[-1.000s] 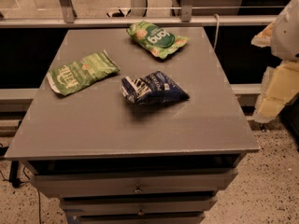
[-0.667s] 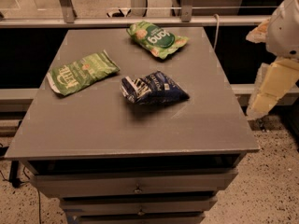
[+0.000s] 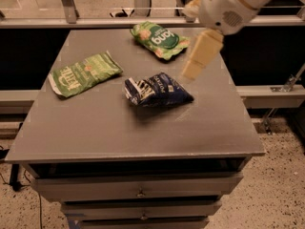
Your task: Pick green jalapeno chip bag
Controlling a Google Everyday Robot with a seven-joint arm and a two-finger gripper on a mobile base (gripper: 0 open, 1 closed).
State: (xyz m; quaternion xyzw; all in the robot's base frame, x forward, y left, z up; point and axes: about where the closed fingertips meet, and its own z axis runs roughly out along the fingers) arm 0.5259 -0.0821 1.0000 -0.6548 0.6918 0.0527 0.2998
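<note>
The green jalapeno chip bag (image 3: 84,74) lies flat on the left side of the grey table (image 3: 133,132); it is light green with white block lettering and a white edge at its left end. My gripper (image 3: 200,56) hangs from the white arm (image 3: 228,4) above the table's right back part. It is to the right of the dark blue and white bag (image 3: 157,89) and far to the right of the jalapeno bag. It holds nothing.
A brighter green bag (image 3: 160,39) with a dark oval logo lies at the table's back middle, just left of my gripper. A rail (image 3: 95,22) runs behind the table. Drawers (image 3: 138,187) sit under the tabletop.
My arm has swung left from beyond the table's right edge to above its right back part. The bags have not moved.
</note>
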